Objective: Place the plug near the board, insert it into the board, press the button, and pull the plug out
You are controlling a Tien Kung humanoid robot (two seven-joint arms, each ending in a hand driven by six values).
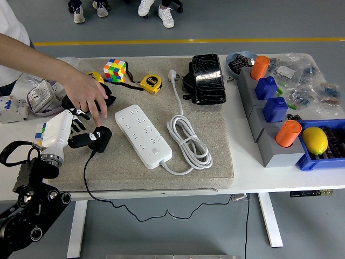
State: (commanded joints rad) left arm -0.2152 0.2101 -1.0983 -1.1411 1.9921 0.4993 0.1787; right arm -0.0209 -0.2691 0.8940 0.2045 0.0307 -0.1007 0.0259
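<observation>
On felt mat, L robot hand [75, 129] at black plug [97, 138], flat white board [143, 135] nearby.

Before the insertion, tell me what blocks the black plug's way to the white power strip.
Nothing visible lies on the mat between the black plug, at the left hand, and the white power strip; a person's hand hovers just behind.

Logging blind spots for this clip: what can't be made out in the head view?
- Left hand: whether it grips the plug or only touches it; the fingers are too small to tell.
- Black object beside the person's hand: mostly covered by that hand.
- Small cube at the mat's left: nearly hidden behind the left hand.
- Right arm: outside the picture.
- Strip button: too small.
</observation>
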